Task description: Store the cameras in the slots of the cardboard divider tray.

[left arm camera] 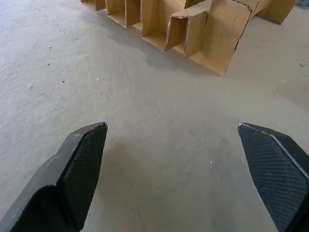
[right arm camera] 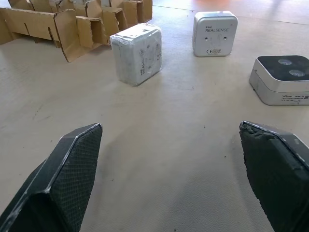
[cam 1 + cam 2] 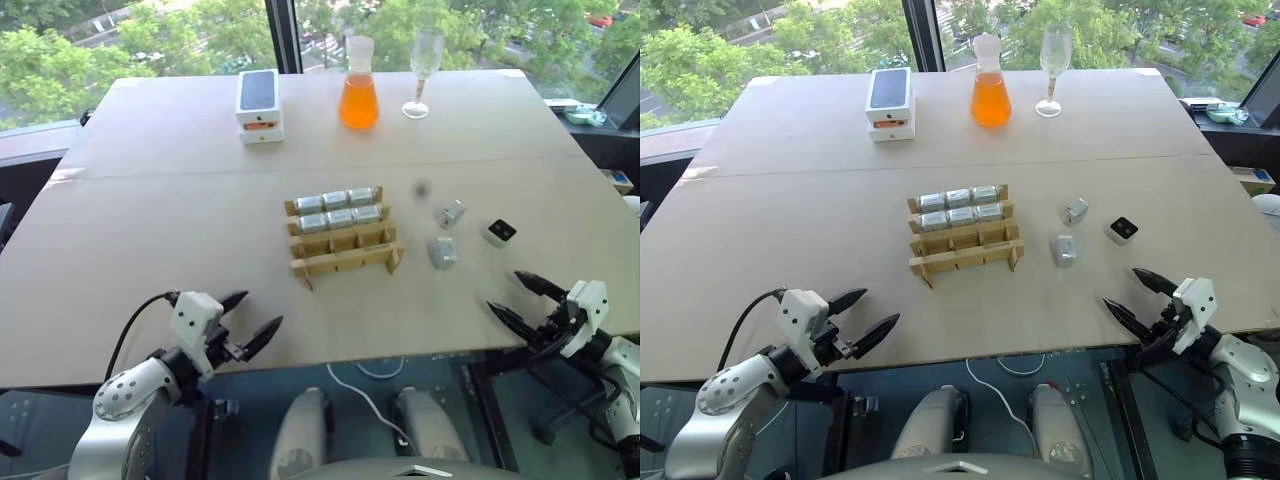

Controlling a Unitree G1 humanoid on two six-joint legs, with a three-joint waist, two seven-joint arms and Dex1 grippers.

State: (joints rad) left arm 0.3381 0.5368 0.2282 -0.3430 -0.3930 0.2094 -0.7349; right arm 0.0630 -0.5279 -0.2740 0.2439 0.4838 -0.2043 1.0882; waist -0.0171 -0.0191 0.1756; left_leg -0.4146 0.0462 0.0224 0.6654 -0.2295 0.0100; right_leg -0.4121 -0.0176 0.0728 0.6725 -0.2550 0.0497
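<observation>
The right hand (image 3: 1138, 295) hovers at the bench's (image 3: 790, 200) near edge, fingers wide apart and empty; the left hand (image 3: 857, 314) does likewise. Just ahead of the right hand lie three loose cameras: a wrapped silver one (image 2: 137, 53) nearest, a second silver one (image 2: 215, 34) beyond it, and a whitish one with a black face (image 2: 281, 79) to the side. The cardboard divider tray (image 3: 962, 240) stands mid-bench, six cameras filling its two far rows, the near rows free. The nearest camera probably goes first: straddle it squarely, close on flat sides. How deep the tray's free slots are is hard to make out.
</observation>
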